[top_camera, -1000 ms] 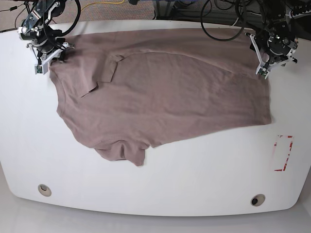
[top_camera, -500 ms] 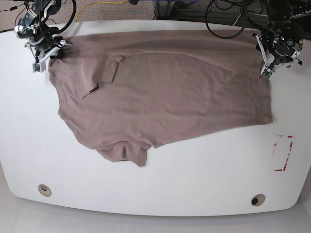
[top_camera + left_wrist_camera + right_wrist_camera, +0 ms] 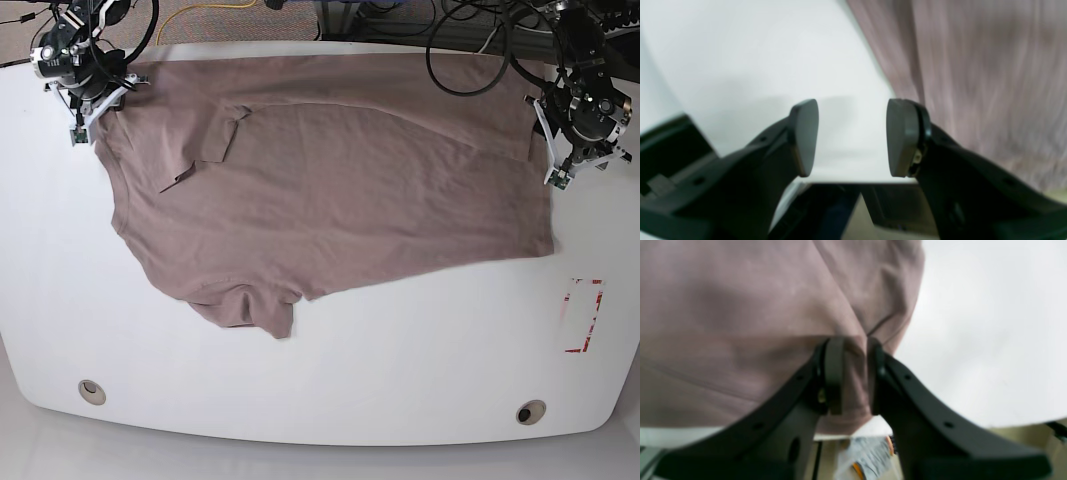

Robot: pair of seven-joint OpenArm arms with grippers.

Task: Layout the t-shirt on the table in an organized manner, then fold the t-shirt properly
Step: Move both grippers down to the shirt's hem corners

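Since a second ago my right hand (image 3: 850, 373), clamped on the soft mauve t-shirt (image 3: 330, 180), lifted its corner slightly; left hand (image 3: 852, 138) released, beside the hem on the glossy white desk (image 3: 400, 360).

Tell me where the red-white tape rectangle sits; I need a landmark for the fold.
In the base view, the tape rectangle lies on the bare white table at the right edge, just below and right of the t-shirt, above the grommet hole.

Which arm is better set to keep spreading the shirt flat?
Right, probably. The right gripper is pinched shut on the t-shirt near its far corner. The left gripper hangs open over bare table beside the shirt's edge, gripping nothing; it would need to regrasp first.
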